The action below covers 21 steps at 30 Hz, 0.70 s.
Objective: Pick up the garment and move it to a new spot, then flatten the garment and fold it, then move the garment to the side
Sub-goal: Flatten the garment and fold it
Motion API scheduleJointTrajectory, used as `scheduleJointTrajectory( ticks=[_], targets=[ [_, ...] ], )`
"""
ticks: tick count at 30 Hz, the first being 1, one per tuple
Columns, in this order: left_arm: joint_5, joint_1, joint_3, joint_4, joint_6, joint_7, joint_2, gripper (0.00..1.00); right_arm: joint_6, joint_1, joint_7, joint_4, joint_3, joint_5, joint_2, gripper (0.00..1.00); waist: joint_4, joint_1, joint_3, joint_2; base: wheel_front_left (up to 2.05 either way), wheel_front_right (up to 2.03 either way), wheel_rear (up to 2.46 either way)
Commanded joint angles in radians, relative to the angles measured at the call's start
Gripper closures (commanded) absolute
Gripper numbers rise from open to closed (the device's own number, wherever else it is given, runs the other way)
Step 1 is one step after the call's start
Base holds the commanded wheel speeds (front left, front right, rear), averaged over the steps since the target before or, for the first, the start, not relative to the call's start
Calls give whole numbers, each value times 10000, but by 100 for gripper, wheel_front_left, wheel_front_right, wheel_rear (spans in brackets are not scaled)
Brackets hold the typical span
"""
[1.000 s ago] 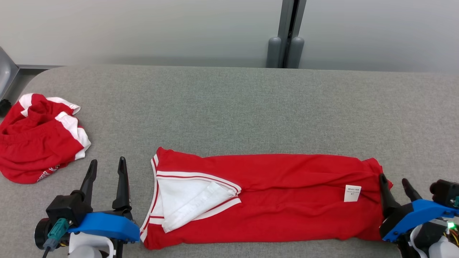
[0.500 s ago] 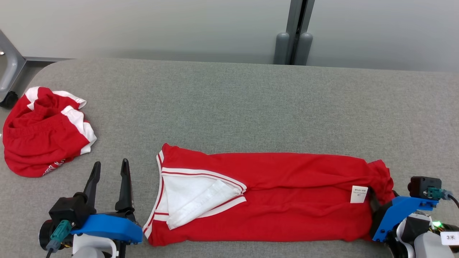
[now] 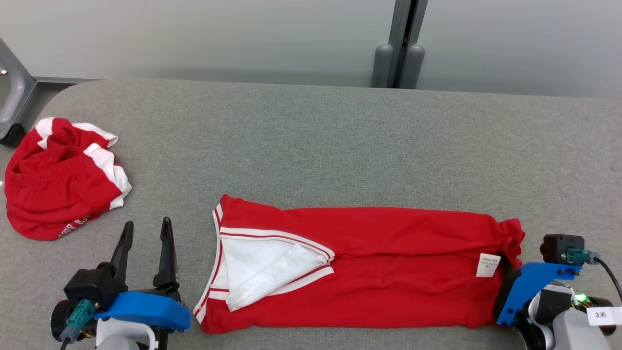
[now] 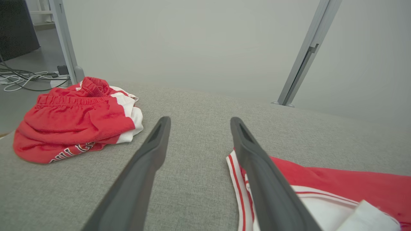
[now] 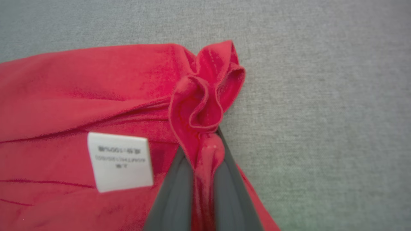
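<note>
The red garment [image 3: 388, 262] with white trim lies on the grey table [image 3: 311, 146] as a long band running left to right. A white label [image 3: 487, 265] sits near its right end. My right gripper [image 3: 509, 272] is at that end. In the right wrist view the right gripper [image 5: 205, 144] is shut on a bunched fold of the garment [image 5: 80, 96] beside the label [image 5: 120, 160]. My left gripper [image 3: 147, 224] stands open just left of the garment's collar end and holds nothing. The left wrist view has the left gripper [image 4: 199, 120] over bare table, with the garment [image 4: 337, 186] at its right.
A second red and white garment [image 3: 58, 189] lies crumpled at the table's left edge, also in the left wrist view as a crumpled garment [image 4: 74, 118]. A grey post [image 3: 398, 63] stands behind the table's far edge. The far half of the table is bare cloth.
My right gripper has moved in over the garment's right end and shut on it, bunching the fabric. The left gripper stays open and has barely moved. The head camera shifted slightly.
</note>
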Motion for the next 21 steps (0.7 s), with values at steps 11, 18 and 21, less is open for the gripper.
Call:
scheduleJointTrajectory(
  ticks=[11, 18, 21],
  targets=[
    [251, 58, 276, 6, -222, -42, -166, 0, -2, 1081, 670, -3194, -2493, -931, -275, 100, -244, 0, -99, -1, 0, 0, 0],
    [356, 47, 381, 21, -309, -43, -196, 0, -2, 1874, 1660, -5322, -3544, -1195, -569, 100, -424, 0, -125, -1, 0, 0, 0],
    [422, 78, 455, 61, -330, -43, -206, 0, 0, 2006, 1924, -5862, -3297, -1155, -470, 100, -514, 0, -185, -1, 0, 0, 0]
  ],
)
